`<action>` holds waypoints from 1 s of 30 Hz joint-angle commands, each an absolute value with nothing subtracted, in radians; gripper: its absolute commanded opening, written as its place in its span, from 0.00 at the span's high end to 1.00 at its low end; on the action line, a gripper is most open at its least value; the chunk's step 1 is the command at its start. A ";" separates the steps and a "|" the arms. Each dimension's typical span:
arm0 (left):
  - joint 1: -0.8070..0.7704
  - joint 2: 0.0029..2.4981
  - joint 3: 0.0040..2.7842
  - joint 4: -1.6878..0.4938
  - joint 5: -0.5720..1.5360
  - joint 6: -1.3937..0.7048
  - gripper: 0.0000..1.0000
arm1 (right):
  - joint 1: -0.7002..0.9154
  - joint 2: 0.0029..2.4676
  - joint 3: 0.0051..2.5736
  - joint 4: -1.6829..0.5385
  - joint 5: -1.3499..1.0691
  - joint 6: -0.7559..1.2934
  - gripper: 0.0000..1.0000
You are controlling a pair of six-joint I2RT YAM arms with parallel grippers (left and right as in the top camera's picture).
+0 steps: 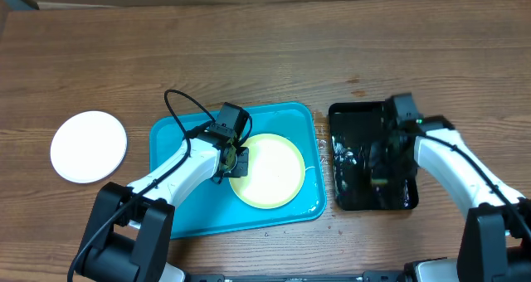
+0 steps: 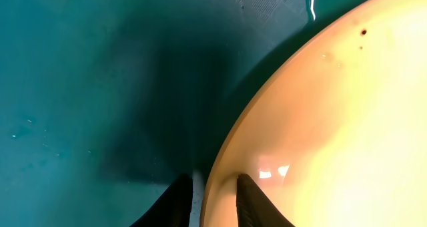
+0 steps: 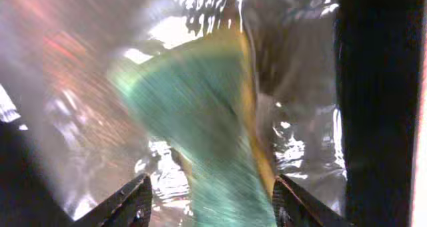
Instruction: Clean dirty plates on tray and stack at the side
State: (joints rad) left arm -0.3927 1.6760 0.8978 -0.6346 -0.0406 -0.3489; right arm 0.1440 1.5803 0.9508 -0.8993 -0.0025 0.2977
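A pale yellow-green plate [image 1: 267,171] lies flat in the turquoise tray [image 1: 174,207]. My left gripper [image 1: 236,160] sits at its left rim. In the left wrist view, the left gripper [image 2: 213,180] straddles that rim narrowly open: one finger rests on the plate [image 2: 333,120], the other stands just outside it over the tray [image 2: 80,87]. Small dark specks [image 2: 363,33] mark the plate. A white plate [image 1: 89,146] lies on the table at the left. My right gripper [image 1: 383,172] hangs open over the black tray, with a blurred green-and-yellow sponge [image 3: 200,107] between the jaws of the right gripper [image 3: 212,183].
The glossy black tray [image 1: 402,195] stands right of the turquoise one and holds water; its wet floor [image 3: 67,87] glints in the right wrist view. A black cable [image 1: 178,108] loops over the left arm. Bare wooden table [image 1: 265,58] lies behind both trays.
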 commanded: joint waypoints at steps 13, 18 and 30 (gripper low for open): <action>-0.393 1.706 0.896 -0.635 -0.039 -0.363 0.76 | 0.143 1.581 0.797 -0.570 0.041 0.280 0.49; -0.393 1.705 0.896 -0.634 -0.039 -0.363 0.76 | 0.143 1.581 0.794 -0.540 0.038 0.272 0.73; -0.393 1.706 0.896 -0.635 -0.040 -0.355 0.70 | 0.142 1.581 0.891 -0.796 0.028 0.273 0.37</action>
State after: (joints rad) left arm -0.3927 1.6760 0.8986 -0.6338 -0.0402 -0.3489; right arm 0.1440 1.5818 0.8967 -0.7788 0.0296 0.2768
